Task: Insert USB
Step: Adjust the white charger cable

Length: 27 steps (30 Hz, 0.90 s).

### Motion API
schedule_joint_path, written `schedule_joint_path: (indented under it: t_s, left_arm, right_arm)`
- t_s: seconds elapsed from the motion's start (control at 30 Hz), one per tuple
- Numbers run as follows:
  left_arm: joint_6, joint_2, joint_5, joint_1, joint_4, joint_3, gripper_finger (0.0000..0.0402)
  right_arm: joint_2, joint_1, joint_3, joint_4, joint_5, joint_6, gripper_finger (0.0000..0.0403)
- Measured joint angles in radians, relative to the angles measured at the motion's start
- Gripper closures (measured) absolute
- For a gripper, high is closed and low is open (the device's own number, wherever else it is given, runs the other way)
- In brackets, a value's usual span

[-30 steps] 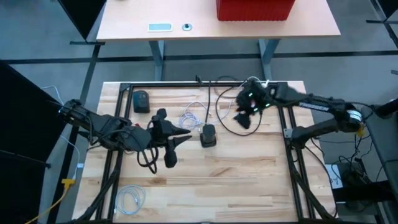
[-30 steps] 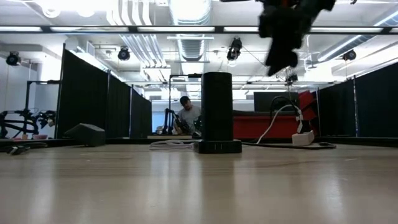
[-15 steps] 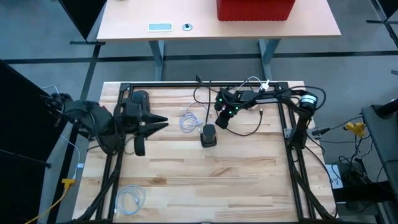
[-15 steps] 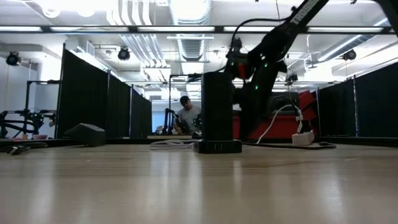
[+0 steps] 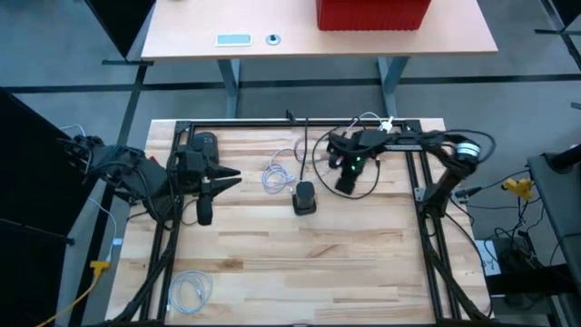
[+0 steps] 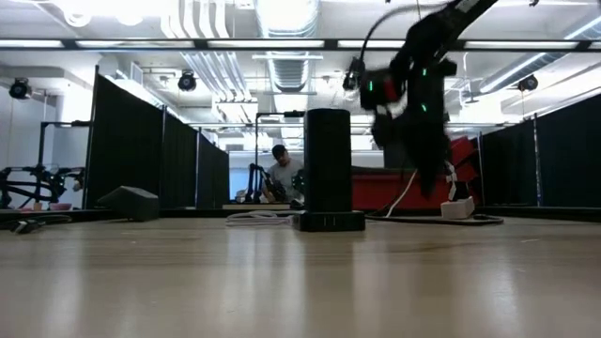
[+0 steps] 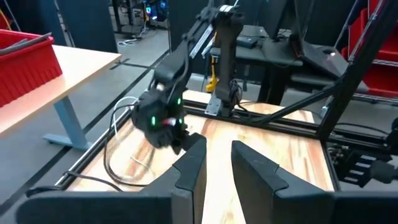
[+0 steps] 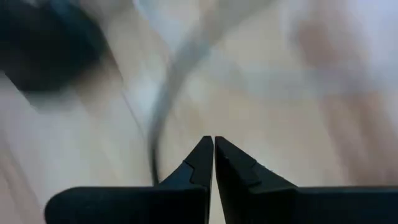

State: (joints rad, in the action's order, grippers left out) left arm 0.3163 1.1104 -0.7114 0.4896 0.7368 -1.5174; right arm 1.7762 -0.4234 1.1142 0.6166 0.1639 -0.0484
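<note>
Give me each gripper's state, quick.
Left gripper: open, holding nothing, at the table's left side.
Right gripper: shut, nothing visible between the fingertips, above a black cable.

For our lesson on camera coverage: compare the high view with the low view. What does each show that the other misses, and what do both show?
Only the high view shows the left gripper, open near the table's left edge, and a coiled white cable at the near edge. Only the low view shows a seated person in the room behind. Both show the upright black USB hub and the right gripper beside it, above the table.
</note>
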Motion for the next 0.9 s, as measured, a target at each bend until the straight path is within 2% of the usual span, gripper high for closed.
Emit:
schedule_joint_path:
  t_s: [0.3, 0.5, 0.6, 0.8, 0.9]
  left_arm:
    - [-0.017, 0.0, -0.055, -0.001, -0.017, 0.001, 0.0338]
    - [-0.001, 0.001, -0.068, 0.0, -0.02, 0.002, 0.0338]
    - [0.027, 0.001, -0.068, 0.0, -0.019, 0.002, 0.0338]
    - [0.032, 0.006, -0.067, 0.0, -0.011, 0.002, 0.0338]
    - [0.03, 0.011, -0.067, 0.0, -0.006, 0.003, 0.0338]
  right_arm:
    - [-0.03, 0.004, 0.0, -0.186, 0.048, 0.031, 0.0403]
    - [0.077, 0.012, 0.011, -0.346, 0.046, -0.026, 0.0403]
    - [0.091, 0.012, 0.011, -0.26, 0.042, -0.043, 0.0403]
    - [0.069, 0.011, 0.009, 0.029, -0.011, 0.078, 0.0403]
    - [-0.003, 0.011, -0.018, 0.049, 0.0, 0.062, 0.0403]
